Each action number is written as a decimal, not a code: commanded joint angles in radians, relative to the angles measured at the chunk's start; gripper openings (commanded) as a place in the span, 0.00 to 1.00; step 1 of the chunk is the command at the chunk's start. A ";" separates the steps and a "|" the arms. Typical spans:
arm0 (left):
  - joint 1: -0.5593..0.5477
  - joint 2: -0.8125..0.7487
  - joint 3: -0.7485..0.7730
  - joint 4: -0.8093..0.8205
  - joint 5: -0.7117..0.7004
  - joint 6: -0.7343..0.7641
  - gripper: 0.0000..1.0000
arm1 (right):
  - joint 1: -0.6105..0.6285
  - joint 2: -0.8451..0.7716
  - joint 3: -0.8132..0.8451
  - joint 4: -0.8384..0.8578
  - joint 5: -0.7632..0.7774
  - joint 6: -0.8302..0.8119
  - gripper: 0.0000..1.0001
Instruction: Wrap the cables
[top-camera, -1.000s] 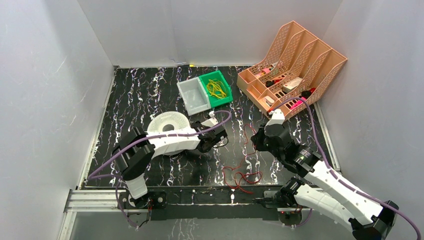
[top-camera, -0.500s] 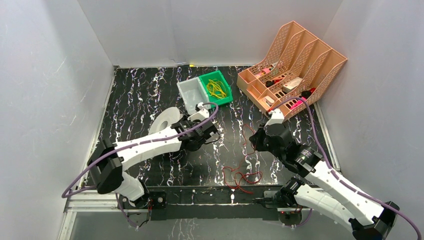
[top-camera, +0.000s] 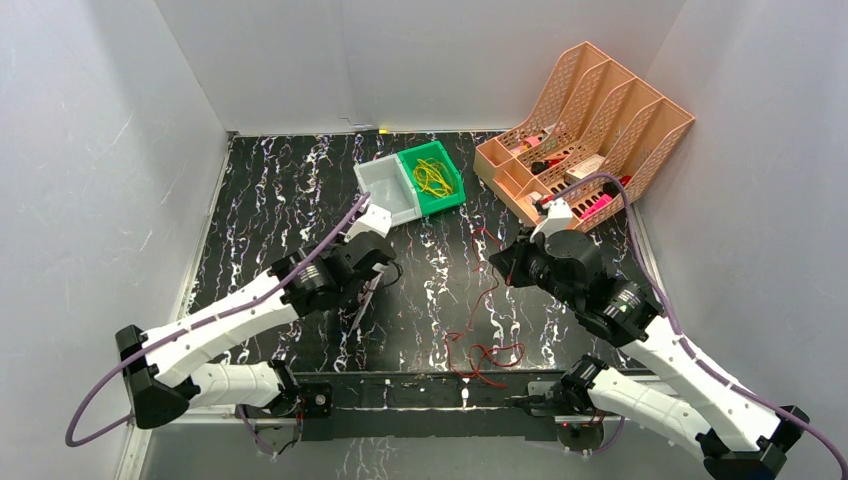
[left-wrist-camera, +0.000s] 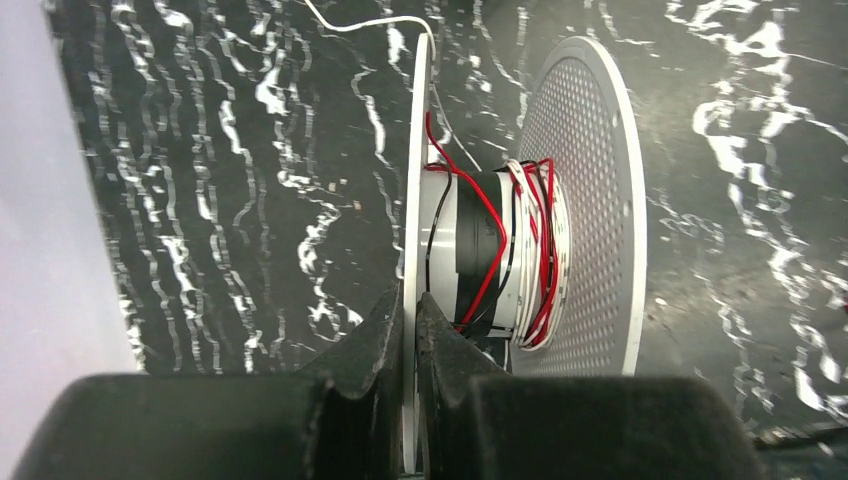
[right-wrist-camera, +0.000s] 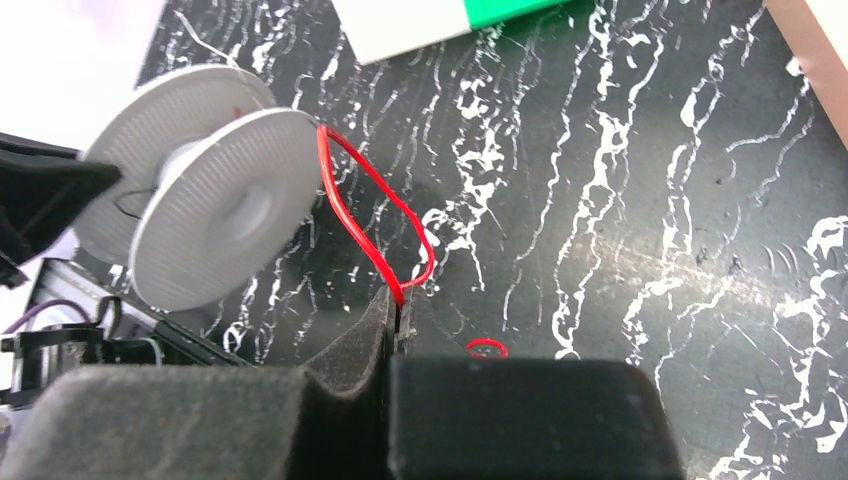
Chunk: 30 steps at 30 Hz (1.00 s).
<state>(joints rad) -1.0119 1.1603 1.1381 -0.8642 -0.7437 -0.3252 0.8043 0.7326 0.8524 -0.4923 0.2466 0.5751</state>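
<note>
The job is only partly done. A few turns of the red wire (right-wrist-camera: 322, 155) sit around the middle of the white spool (left-wrist-camera: 590, 200), next to some white and black wire. A lot is left to do. A big loose heap of the same red wire lies on the black table (top-camera: 270, 190) near the front edge, and it all has to go onto the spool.

The left gripper (left-wrist-camera: 410, 310) is closed on 1 of the 2 round sides of the spool, pinching its thin rim. It holds the spool up on its edge. I cannot tell if the spool touches the table.

The right gripper (right-wrist-camera: 392, 322) is closed on the red wire, with the wire pinched between its 2 fingers. From there the wire makes a slack loop in the air, clear of the spool, which is near, off to the gripper's left. The loose heap lies closer to the front edge, between the 2 arms.
</note>
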 joint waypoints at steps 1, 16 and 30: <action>-0.007 -0.059 0.034 0.031 0.108 -0.042 0.00 | -0.005 0.001 0.102 0.042 -0.050 -0.014 0.00; -0.007 -0.038 0.007 0.291 0.296 -0.111 0.00 | -0.005 -0.029 0.220 -0.080 -0.066 -0.001 0.00; -0.007 0.030 -0.072 0.396 0.298 -0.100 0.00 | -0.005 -0.031 0.247 -0.120 -0.053 -0.001 0.00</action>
<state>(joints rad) -1.0149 1.2003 1.0737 -0.5400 -0.4309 -0.4252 0.8043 0.7021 1.0569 -0.6392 0.1959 0.5724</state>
